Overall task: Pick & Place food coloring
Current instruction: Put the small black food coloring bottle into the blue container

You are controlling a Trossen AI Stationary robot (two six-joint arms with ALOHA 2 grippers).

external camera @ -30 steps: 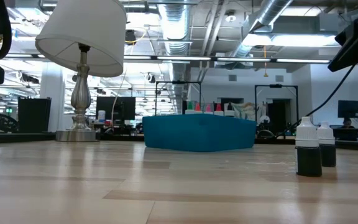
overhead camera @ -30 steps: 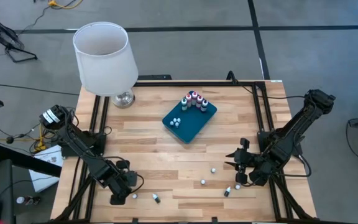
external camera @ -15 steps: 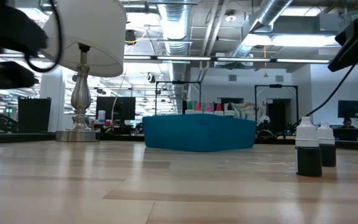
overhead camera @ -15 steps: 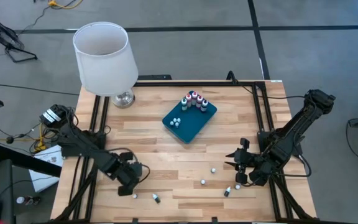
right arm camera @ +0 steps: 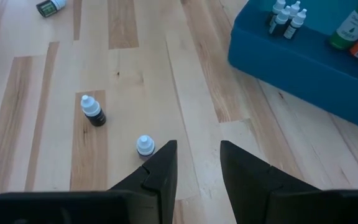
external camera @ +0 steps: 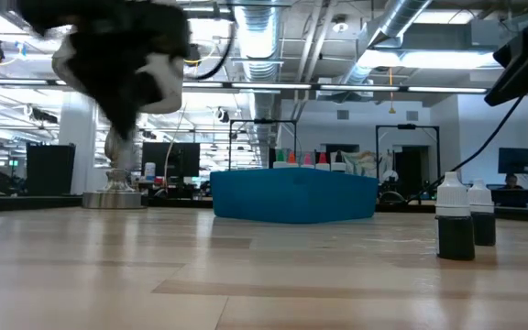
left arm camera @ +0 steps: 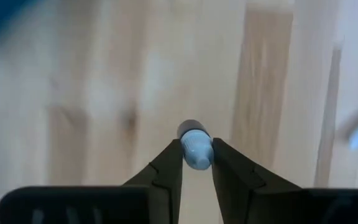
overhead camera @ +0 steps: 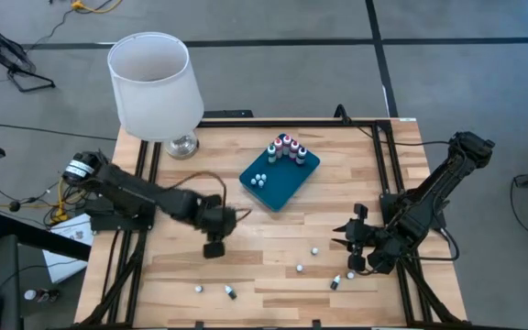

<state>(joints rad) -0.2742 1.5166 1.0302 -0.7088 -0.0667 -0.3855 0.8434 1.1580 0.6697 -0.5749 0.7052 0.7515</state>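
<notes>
- Food coloring, one tiny whitish bottle (left arm camera: pixel 196 149), is clamped between the dark fingers of the left gripper (left arm camera: pixel 196 163); only the left wrist view shows this.
- From overhead, the left arm stretches low across the light wooden table (overhead camera: pixel 246 266), its gripper (overhead camera: pixel 214 246) above bare boards on the near side of the white-shaded lamp (overhead camera: pixel 153 85) and the teal rounded tray (overhead camera: pixel 280 188).
- The tray holds four small white-capped bottles (overhead camera: pixel 258 180) and a cluster with red and green tops (overhead camera: pixel 287 148).
- Loose bottles (overhead camera: pixel 230 291) stand along the near edge.
- The right gripper (overhead camera: pixel 354 249) hovers low near the right edge, fingers apart and holding nothing; its wrist view shows two bottles (right arm camera: pixel 93 111) close ahead.
</notes>
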